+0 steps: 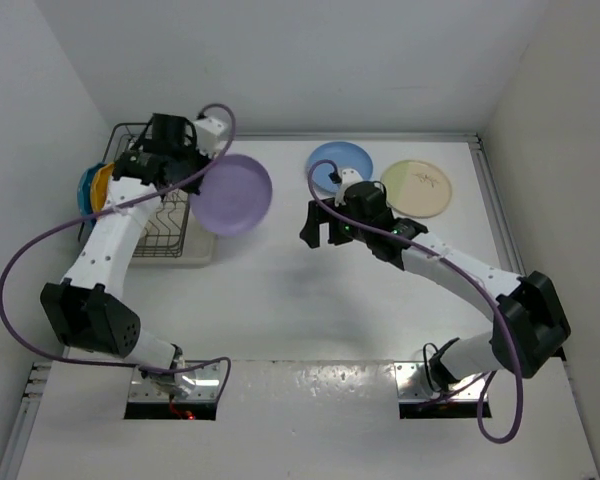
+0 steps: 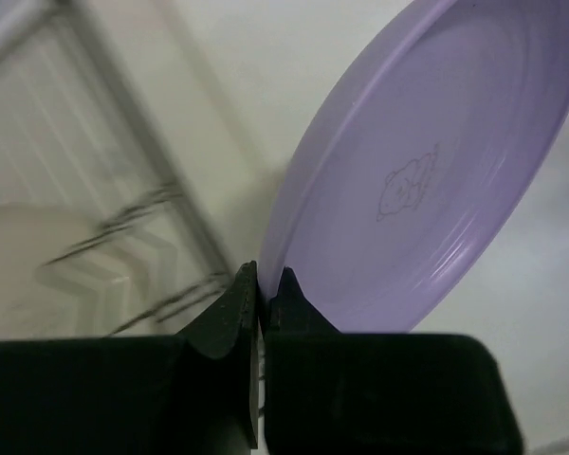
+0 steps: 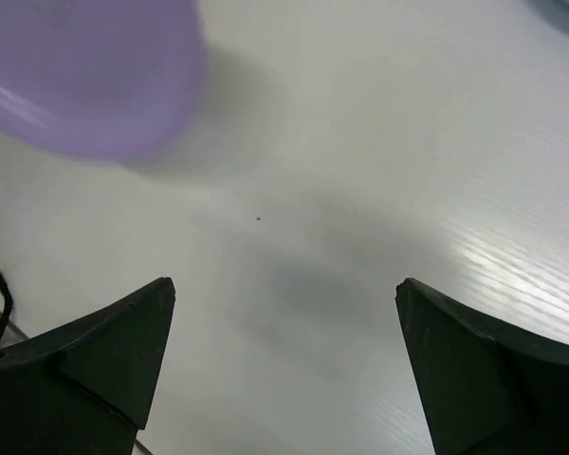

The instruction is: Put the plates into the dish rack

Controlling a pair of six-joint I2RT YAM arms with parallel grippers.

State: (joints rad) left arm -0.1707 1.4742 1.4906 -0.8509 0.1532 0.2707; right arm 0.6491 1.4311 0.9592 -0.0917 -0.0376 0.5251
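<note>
Clamped by the left end effector is the thin rim of the lavender plate, a smooth, glossy round dish with a faint line drawing at its centre, held tilted just beside the dark wire dish rack. A teal plate and an orange plate are seen on edge in the rack. The right end effector is held with its black jaws wide apart over the white counter, near the flat-lying light blue plate.
</note>
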